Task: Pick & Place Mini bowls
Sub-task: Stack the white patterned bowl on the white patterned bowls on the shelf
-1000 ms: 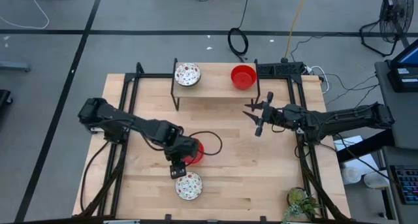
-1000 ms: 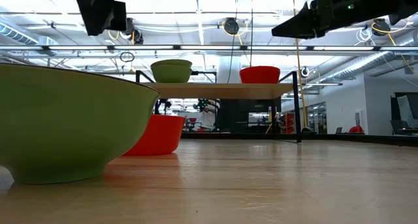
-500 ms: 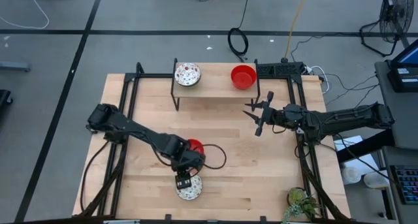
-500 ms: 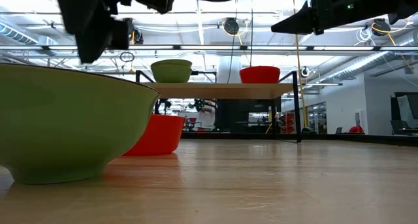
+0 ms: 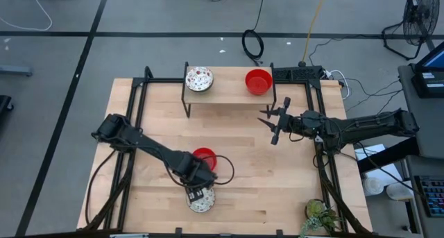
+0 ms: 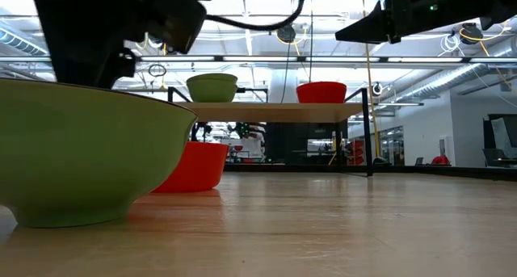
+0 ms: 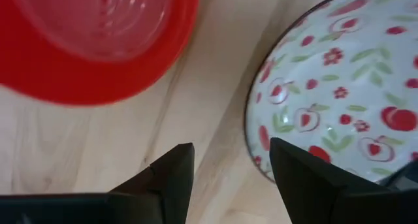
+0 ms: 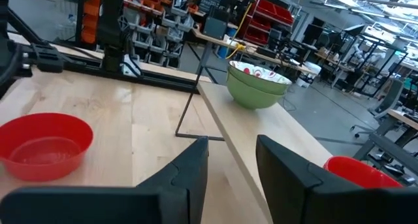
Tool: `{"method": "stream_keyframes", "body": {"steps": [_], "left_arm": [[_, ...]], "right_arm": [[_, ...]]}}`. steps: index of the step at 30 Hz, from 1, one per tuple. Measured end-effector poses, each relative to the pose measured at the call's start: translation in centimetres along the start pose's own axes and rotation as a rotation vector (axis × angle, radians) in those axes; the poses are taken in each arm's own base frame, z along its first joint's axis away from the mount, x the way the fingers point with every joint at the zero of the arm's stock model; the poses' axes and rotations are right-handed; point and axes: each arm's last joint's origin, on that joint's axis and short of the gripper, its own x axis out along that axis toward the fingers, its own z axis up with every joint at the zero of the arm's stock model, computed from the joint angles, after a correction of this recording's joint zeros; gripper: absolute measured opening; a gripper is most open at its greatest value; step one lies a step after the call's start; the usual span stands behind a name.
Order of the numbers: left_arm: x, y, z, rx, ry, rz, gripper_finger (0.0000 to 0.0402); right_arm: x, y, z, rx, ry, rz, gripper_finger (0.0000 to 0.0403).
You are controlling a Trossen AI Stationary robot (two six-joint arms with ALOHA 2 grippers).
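A white bowl with red speckles [image 5: 202,200] sits on its base near the table's near edge; its outside shows green in the low view [image 6: 81,156]. A red bowl [image 5: 205,157] stands just beyond it, also in the left wrist view [image 7: 98,34]. My left gripper [image 5: 197,191] hangs open over the speckled bowl's far rim [image 7: 253,136], one finger [image 7: 173,175] outside it and one [image 7: 297,178] over the inside. On the raised shelf [image 5: 229,94] rest another speckled bowl [image 5: 199,78] and another red bowl [image 5: 258,80]. My right gripper [image 5: 272,123] waits open, high beside the shelf.
The shelf stands on thin black legs [image 5: 187,103] at the table's far side. A black frame [image 5: 139,106] runs along both table sides. A small plant [image 5: 320,214] sits at the near right corner. Bare wood [image 5: 270,175] lies between the arms.
My left gripper has moved almost straight down, toward the speckled bowl's far rim. No bowl has moved.
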Motion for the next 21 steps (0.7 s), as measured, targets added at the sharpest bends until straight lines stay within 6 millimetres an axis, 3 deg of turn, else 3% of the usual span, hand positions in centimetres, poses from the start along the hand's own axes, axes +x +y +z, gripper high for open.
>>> {"method": "stream_keyframes", "body": {"steps": [11,21], "left_arm": [[1.2,-0.4,-1.1,-0.002,-0.005,0.028,0.0202],[1.2,-2.1,-0.7,0.033,-0.105,-0.101,0.0202]], "right_arm": [[-0.4,1.0,0.4,0.015,-0.028,0.054,0.0116],[-0.5,1.2,0.6,0.024,-0.043,0.066,0.0116]]}}
